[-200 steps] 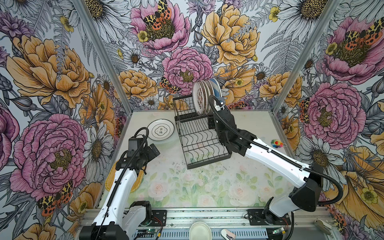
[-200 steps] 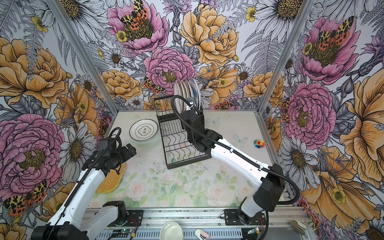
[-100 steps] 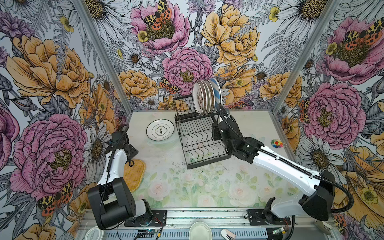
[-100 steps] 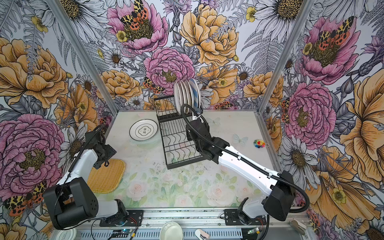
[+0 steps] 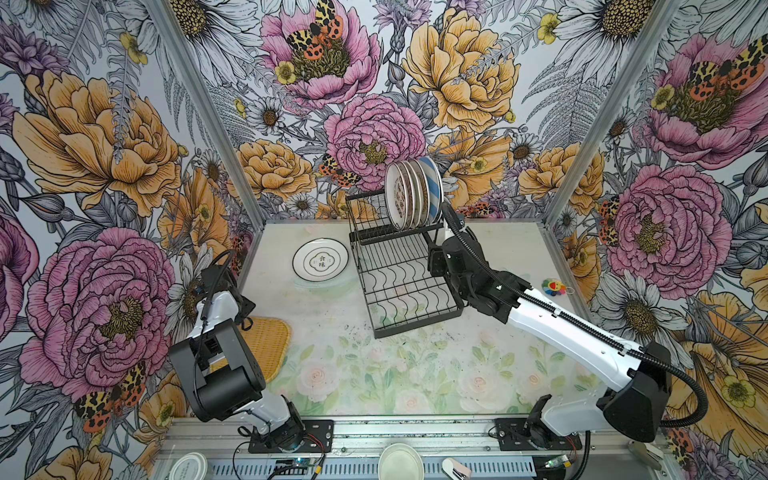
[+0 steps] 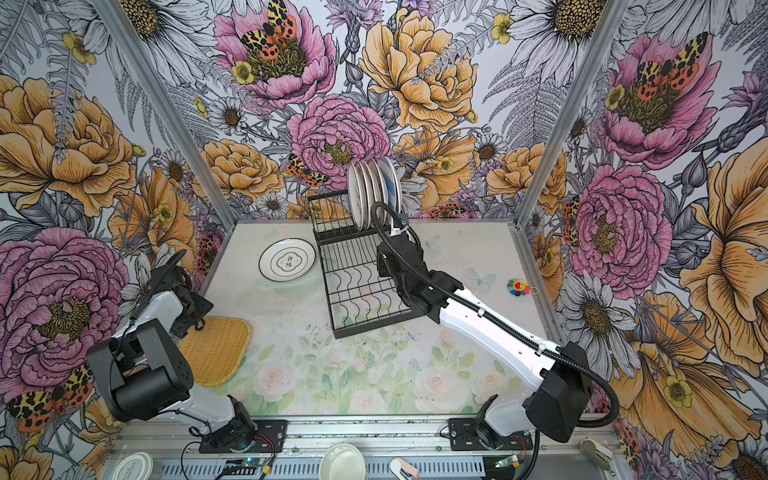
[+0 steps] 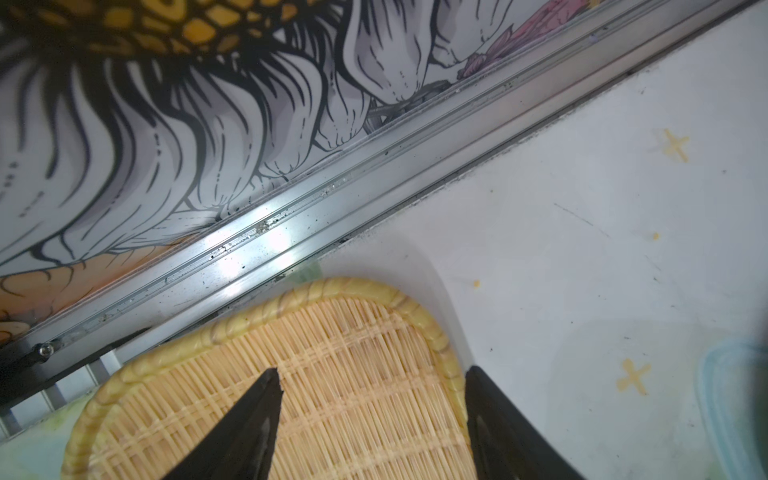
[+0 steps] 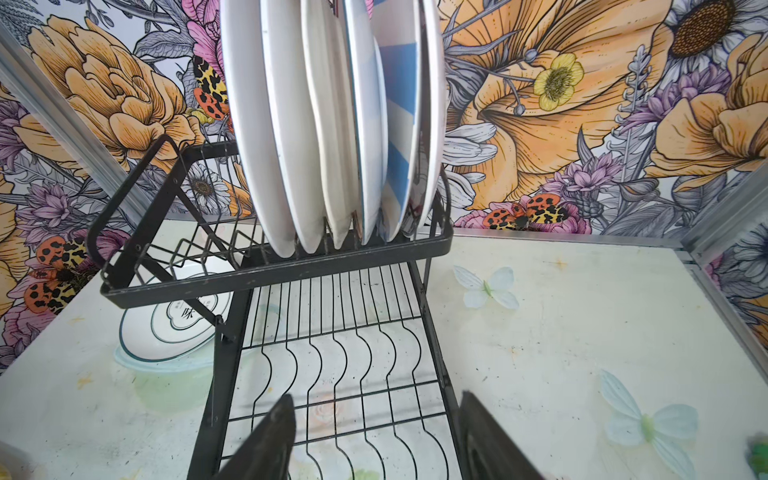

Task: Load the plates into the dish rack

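Note:
The black wire dish rack [image 5: 399, 286] [image 6: 361, 286] [image 8: 274, 274] stands at the back middle. Several plates [image 5: 411, 195] [image 6: 374, 193] [image 8: 332, 124] stand upright in its upper tier, a blue-striped one among them. A white plate with Chinese characters [image 5: 320, 260] [image 6: 288, 260] lies flat left of the rack. The yellow woven tray [image 5: 266, 345] [image 6: 216, 349] [image 7: 332, 395] lies by the left wall. My left gripper [image 5: 245, 320] [image 7: 372, 370] is open, its jaws above the tray. My right gripper [image 5: 434, 259] [image 8: 376, 395] is open and empty over the rack's lower tier.
The aluminium wall rail [image 7: 291, 216] runs close behind the tray. A small colourful toy [image 5: 554, 286] [image 6: 518, 287] lies at the right. A pale bowl [image 5: 401, 461] and a white lid [image 5: 189, 467] sit on the front rail.
My left arm folded back and lowered its gripper to just above the tray's far corner, jaws narrowing. My right gripper drew back from the racked plates to above the lower tier.

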Robot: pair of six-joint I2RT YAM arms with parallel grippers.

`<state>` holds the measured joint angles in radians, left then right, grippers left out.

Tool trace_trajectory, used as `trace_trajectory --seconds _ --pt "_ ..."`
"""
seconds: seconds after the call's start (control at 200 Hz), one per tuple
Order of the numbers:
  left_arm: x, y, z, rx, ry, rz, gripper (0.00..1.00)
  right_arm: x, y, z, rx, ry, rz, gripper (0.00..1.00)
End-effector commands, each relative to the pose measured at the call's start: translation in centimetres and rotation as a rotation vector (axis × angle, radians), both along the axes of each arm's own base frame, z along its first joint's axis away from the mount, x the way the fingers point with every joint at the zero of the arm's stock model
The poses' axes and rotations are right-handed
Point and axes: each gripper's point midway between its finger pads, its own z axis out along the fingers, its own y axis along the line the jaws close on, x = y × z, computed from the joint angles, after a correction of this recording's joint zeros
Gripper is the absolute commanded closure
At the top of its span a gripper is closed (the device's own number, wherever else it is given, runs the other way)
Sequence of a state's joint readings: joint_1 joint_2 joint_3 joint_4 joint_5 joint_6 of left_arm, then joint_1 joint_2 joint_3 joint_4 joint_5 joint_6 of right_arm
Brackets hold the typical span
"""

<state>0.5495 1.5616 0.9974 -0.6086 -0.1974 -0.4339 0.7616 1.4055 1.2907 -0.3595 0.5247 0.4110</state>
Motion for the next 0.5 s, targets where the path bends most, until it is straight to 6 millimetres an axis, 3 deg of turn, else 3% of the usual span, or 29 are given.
trace_trajectory --seconds 0.0,0.495 --pt "1.9 1.5 1.1 0.027 -0.054 -0.026 0.32 -0.6 -0.6 0.8 0.042 -0.008 -0.001 0.37" --pt "3.0 2.5 -1.7 -0.024 0.0 -0.053 0.34 -1.0 -2.1 0.1 0.056 0.005 -0.024 0.37"
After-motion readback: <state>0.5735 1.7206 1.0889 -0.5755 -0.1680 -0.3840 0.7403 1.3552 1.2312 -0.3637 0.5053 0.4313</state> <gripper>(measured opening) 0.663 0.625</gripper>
